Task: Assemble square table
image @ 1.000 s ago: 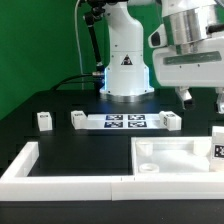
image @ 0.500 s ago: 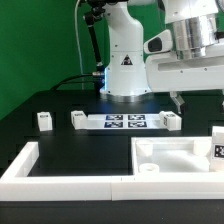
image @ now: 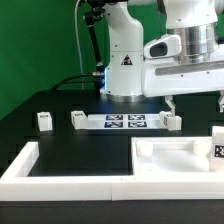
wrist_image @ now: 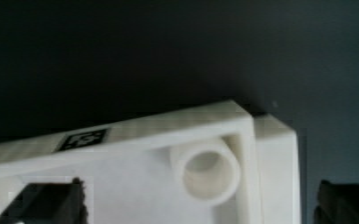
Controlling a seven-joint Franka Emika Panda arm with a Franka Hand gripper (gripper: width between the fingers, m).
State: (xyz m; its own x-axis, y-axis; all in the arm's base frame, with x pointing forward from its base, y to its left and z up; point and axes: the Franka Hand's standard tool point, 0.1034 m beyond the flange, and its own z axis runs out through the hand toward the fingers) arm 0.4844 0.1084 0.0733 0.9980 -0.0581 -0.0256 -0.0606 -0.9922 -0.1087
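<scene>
The white square panel [image: 178,158] with its raised rim lies at the front of the exterior view's right. In the wrist view one corner of the panel [wrist_image: 149,150] shows with a round socket [wrist_image: 208,170] and a small tag [wrist_image: 87,138]. My gripper [image: 195,102] hangs open above the panel's far side, holding nothing. Its dark fingertips [wrist_image: 51,200] stand wide on either side of that corner, midway being the gripper [wrist_image: 201,206]. Short white legs stand at the left [image: 44,121], beside the marker board [image: 77,118], at its right end [image: 171,122], and one tagged leg [image: 217,142] by the panel's right edge.
The marker board [image: 125,122] lies flat in front of the arm's base [image: 125,70]. A long white L-shaped border wall [image: 60,172] runs along the front and left. A green backdrop stands behind the black tabletop [image: 90,140].
The gripper has come lower and shifted slightly toward the exterior view's left, staying open. The panel and legs have not moved.
</scene>
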